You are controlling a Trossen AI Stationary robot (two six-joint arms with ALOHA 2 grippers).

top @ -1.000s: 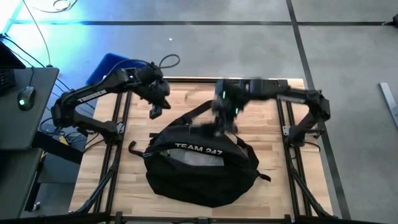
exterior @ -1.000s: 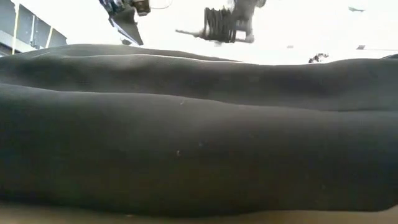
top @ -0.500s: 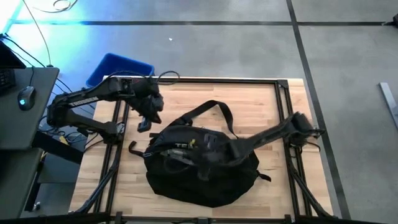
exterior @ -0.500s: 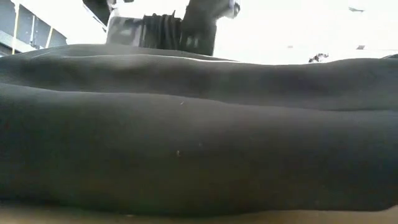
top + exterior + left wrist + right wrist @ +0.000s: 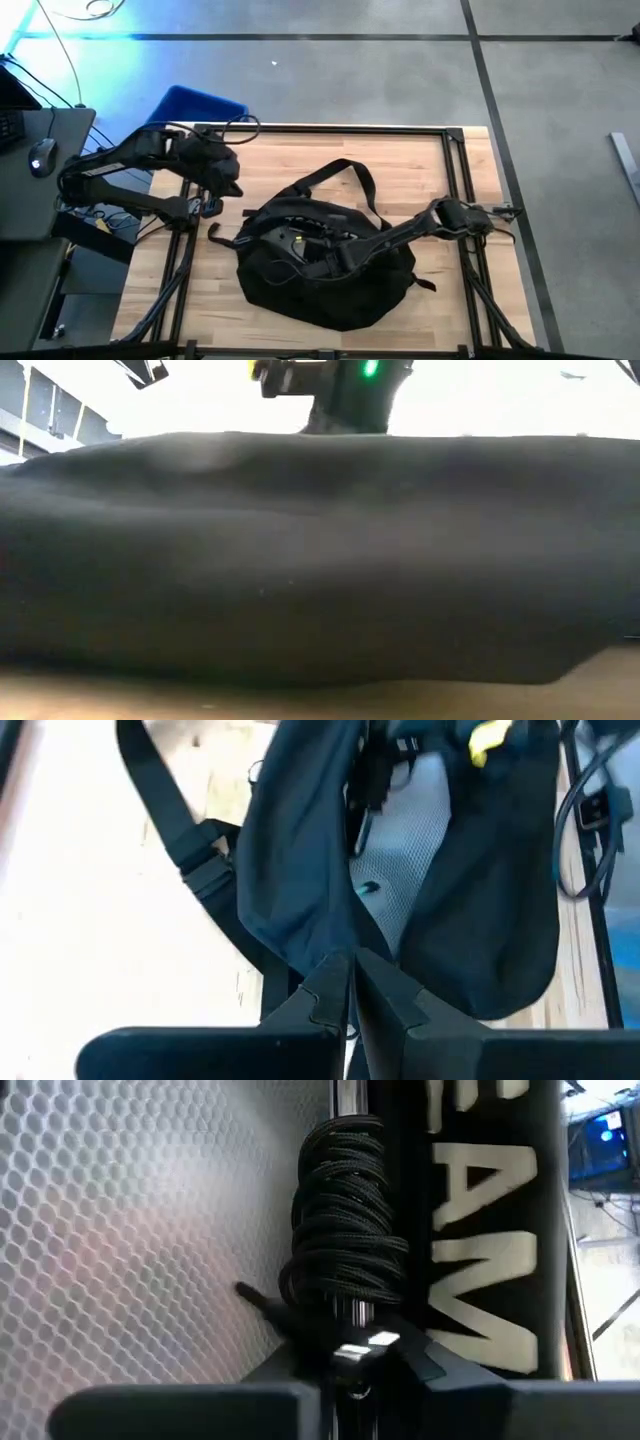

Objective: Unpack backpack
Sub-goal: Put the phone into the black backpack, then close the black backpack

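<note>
Inside backpack (image 5: 330, 290), right end effector (image 5: 352, 1342) nipping coiled black cord (image 5: 345, 1250), hidden from overhead, left end effector (image 5: 351, 982) closed, empty.

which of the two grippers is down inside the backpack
The right gripper: its arm reaches across from the right into the open backpack. The left gripper sits shut over the table's left edge, outside the bag.

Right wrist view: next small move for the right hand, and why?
Probably reach the right hand further into the large black fabric backpack with the coiled black cord: the coil sits right at its tip, inside, against white mesh lining. The left hand waits aside.
</note>
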